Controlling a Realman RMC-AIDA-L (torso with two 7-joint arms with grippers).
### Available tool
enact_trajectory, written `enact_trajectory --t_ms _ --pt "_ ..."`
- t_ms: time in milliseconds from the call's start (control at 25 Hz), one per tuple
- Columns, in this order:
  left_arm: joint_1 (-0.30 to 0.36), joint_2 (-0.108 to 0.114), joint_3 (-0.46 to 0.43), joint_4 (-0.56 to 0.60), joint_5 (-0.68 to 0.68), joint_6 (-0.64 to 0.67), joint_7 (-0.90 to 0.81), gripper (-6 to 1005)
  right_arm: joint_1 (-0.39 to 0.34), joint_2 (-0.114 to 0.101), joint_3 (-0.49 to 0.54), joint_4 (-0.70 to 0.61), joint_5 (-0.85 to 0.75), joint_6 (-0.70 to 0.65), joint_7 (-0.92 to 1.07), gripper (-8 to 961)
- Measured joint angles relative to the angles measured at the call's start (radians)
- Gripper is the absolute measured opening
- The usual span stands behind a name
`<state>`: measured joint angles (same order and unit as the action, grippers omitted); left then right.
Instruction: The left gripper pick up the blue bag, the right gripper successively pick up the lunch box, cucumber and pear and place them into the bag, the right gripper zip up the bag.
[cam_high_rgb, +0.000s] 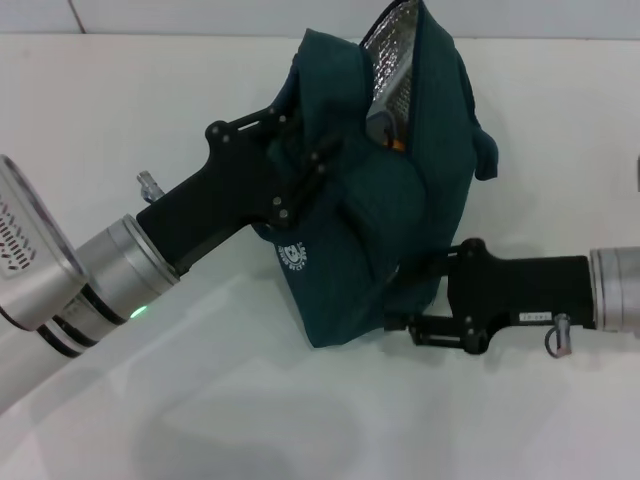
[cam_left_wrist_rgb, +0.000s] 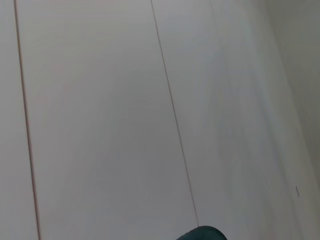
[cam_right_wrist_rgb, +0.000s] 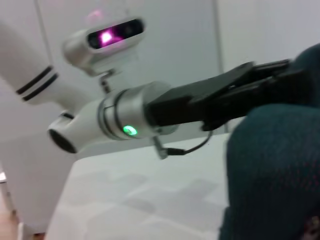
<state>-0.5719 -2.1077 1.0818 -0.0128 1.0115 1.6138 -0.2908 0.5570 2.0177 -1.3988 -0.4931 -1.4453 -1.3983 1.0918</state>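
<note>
Head view, blue bag (cam_high_rgb: 370, 230) between left gripper (cam_high_rgb: 310, 165) and right gripper (cam_high_rgb: 420, 295) fingers

Looks like a robot lab or test cell: a bare smooth white tabletop (cam_high_rgb: 300, 420) is sitting against plain white panelled walls (cam_left_wrist_rgb: 100, 125) with thin vertical seams. A white wrist camera with a glowing magenta lens (cam_right_wrist_rgb: 106, 36) is showing above the white-and-silver arm (cam_right_wrist_rgb: 90, 125). No household furnishings showing.

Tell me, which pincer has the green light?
The left pincer, gripping the blue bag high up. The right pincer, low at the bag's side, shows none.
</note>
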Motion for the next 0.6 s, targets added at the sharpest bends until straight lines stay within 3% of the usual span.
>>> enact_trajectory --t_ms 600 --pt "0.009 0.0 0.001 0.007 0.005 0.001 0.003 329 -0.036 0.004 -0.003 0.02 0.136 0.036 0.013 441"
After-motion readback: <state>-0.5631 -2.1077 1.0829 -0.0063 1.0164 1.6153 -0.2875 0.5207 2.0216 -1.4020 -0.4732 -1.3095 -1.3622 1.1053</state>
